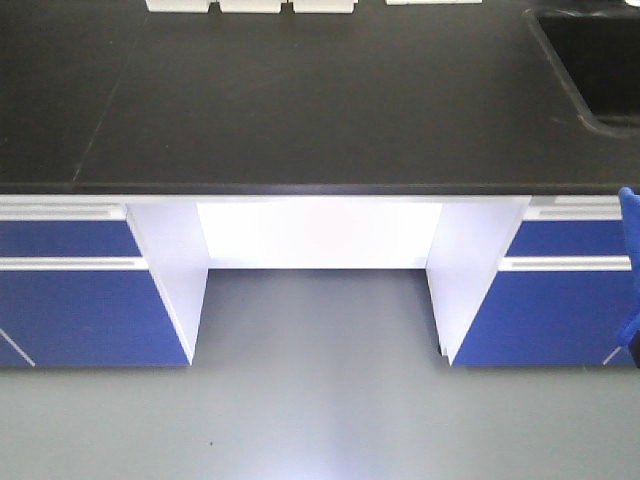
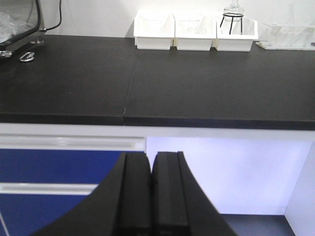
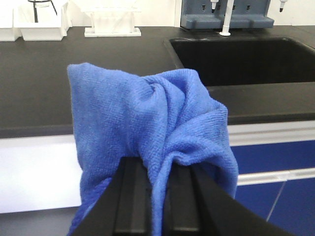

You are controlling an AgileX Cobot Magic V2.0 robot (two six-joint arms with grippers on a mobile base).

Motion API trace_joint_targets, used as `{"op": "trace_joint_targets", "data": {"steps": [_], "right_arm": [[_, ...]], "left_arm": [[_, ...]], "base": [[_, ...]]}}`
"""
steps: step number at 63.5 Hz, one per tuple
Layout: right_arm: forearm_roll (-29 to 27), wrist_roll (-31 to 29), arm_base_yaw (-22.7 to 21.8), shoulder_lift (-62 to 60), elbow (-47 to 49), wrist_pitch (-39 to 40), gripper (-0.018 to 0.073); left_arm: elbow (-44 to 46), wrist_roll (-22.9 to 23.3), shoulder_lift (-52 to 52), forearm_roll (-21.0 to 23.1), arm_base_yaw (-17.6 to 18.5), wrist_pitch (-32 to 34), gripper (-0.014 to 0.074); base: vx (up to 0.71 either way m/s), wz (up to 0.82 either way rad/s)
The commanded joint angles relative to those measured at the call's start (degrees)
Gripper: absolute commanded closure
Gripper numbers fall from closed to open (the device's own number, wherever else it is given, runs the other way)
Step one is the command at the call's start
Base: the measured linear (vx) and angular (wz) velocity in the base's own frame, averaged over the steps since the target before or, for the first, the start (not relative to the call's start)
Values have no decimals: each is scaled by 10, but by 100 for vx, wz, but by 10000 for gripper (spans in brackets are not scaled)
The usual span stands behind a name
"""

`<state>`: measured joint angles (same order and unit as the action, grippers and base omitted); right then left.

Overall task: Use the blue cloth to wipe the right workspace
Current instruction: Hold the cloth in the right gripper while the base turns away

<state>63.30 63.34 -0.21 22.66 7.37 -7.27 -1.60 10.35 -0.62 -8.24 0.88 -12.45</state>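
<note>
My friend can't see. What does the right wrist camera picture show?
The right gripper is shut on a bunched blue cloth. Behind it lies a black benchtop with a sink and white bins.

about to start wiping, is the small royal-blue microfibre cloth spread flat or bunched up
Bunched up: the royal-blue microfibre cloth sits in crumpled folds, pinched between the black fingers of the right gripper.

Place: laboratory
Worktop: long matte black benchtop (image 1: 300, 100) with a seam line
Right end: black sink (image 3: 241, 59) sunk into it
Back edge: white bins (image 2: 195, 33), glass flask (image 2: 233, 11)
Below: blue drawers (image 1: 70, 310)
</note>
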Motion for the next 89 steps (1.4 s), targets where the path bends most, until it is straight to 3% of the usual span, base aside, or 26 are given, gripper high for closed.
{"op": "trace_joint_targets", "data": {"steps": [1, 47, 89], "right_arm": [[10, -2, -2, 2, 17, 19, 562], [10, -1, -2, 2, 17, 19, 562], [10, -1, -2, 2, 17, 19, 562]], "left_arm": [[-17, 5, -10, -1, -3, 48, 602], [-17, 5, -10, -1, -3, 48, 602], [-17, 5, -10, -1, -3, 48, 602]], "base": [[-37, 2], [-35, -7], [-27, -58]]}}
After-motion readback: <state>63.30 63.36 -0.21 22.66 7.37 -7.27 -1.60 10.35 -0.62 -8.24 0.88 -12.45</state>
